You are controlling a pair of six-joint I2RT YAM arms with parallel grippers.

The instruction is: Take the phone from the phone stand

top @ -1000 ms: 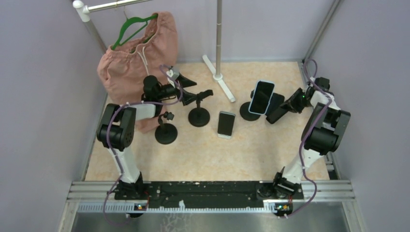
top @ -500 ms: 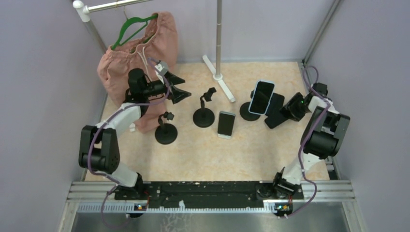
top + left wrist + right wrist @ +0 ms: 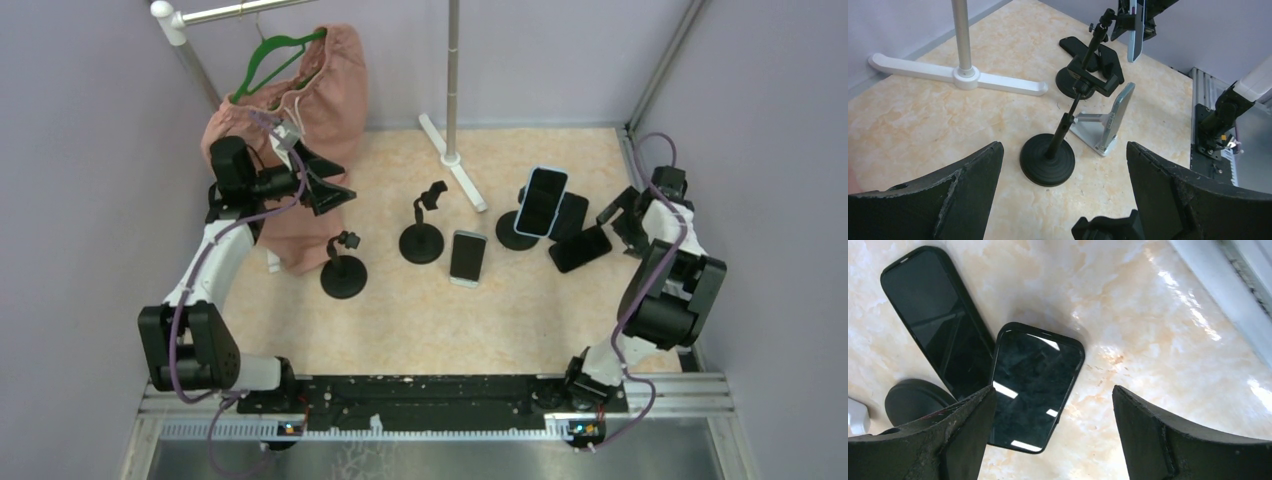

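A blue-cased phone (image 3: pixel 541 200) stands upright on a black round-based phone stand (image 3: pixel 514 236); its edge (image 3: pixel 1134 30) shows in the left wrist view. A silver phone (image 3: pixel 467 257) leans on a small silver stand (image 3: pixel 1088 131). Two black phones lie flat on the table: one (image 3: pixel 580 248) (image 3: pixel 1035 382) just left of my right gripper (image 3: pixel 615 225) (image 3: pixel 1053 389), which is open and empty above it, and the other (image 3: pixel 573 210) (image 3: pixel 935 315) beside the stand's base (image 3: pixel 910 400). My left gripper (image 3: pixel 345 183) (image 3: pixel 1063 145) is open and empty, far left.
Two empty black stands (image 3: pixel 420 235) (image 3: pixel 343 270) stand mid-table; the nearer one (image 3: pixel 1048 160) lies ahead of my left fingers. A pink bag (image 3: pixel 285 110) on a green hanger hangs at the back left. A white rack foot (image 3: pixel 455 160) sits at the back centre.
My right gripper opened and drew back to the right, leaving the black phone flat on the table. My left arm swung back to the left, away from the empty stands.
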